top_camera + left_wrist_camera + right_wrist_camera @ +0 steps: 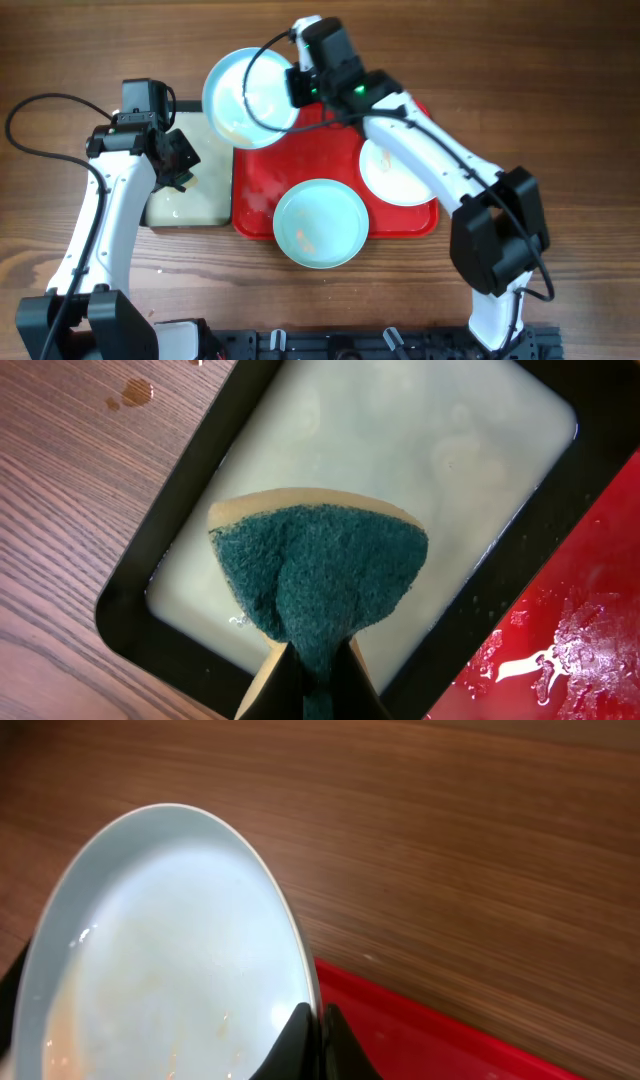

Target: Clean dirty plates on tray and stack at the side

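My right gripper (298, 88) is shut on the rim of a pale turquoise plate (248, 97) and holds it tilted above the red tray's (255, 170) far left corner. In the right wrist view the plate (170, 950) fills the left, with faint orange smears, and the jaws (318, 1020) pinch its edge. A second turquoise plate (320, 223) lies at the tray's front and a white plate (395, 172) at its right. My left gripper (178, 160) is shut on a green and yellow sponge (320, 575) over the black-rimmed tray (190, 510).
The black-rimmed tray (185, 205) holds pale cloudy liquid and sits against the red tray's left side. Water drops lie on the wooden table (130, 392) beside it. The red tray is wet (570, 650).
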You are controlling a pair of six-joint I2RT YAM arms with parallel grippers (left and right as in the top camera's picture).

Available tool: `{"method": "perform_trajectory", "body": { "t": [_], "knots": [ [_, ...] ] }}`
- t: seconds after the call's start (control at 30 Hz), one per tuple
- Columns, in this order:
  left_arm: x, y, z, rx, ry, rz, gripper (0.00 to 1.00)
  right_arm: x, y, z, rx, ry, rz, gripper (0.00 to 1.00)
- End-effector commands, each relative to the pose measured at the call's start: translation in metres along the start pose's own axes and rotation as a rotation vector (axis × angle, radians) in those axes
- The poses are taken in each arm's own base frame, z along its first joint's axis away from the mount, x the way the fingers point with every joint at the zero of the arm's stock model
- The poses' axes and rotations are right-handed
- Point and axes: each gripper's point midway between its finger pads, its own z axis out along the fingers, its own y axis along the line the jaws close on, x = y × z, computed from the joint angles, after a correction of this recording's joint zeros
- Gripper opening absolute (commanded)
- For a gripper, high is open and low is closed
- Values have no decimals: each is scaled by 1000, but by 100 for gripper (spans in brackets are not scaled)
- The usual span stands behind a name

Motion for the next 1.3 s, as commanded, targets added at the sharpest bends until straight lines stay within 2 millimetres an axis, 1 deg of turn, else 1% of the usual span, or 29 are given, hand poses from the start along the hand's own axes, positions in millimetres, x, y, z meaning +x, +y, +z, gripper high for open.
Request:
{"method": "perform_trajectory", "body": {
  "t": [0.0,0.13,0.23,0.33,0.43,0.6,0.77,0.97,1.1,1.17,1.27],
  "knots": [
    [2,-1,0,18,7,15,4,-20,25,-12,59,-101,-33,4],
    [8,-9,-6,77,31,14,4,-29,48,-14,127,-186,-151,4],
    [9,-7,-20,95,9,10,4,-31,61,-11,174,-224,-269,4],
    [11,-10,-36,141,-13,3,4,-31,75,-8,171,-244,-384,4],
    [12,-7,-46,151,-29,-9,4,-38,87,-10,165,-283,-474,4],
    [16,-5,-46,146,-20,-13,4,-50,101,-16,173,-342,-629,4],
    [16,-6,-46,148,-16,-20,4,-53,114,-19,181,-367,-760,4],
    [17,-6,-46,148,-15,-19,4,-63,143,-30,197,-451,-965,4],
    [17,-6,-46,148,-15,-18,4,-65,167,-39,225,-504,-1158,4],
    [17,-6,-46,147,-16,-19,4,-65,176,-42,237,-521,-1226,4],
    [17,-6,-46,147,-15,-18,4,-68,184,-47,259,-549,-1279,4]
  ]
}}
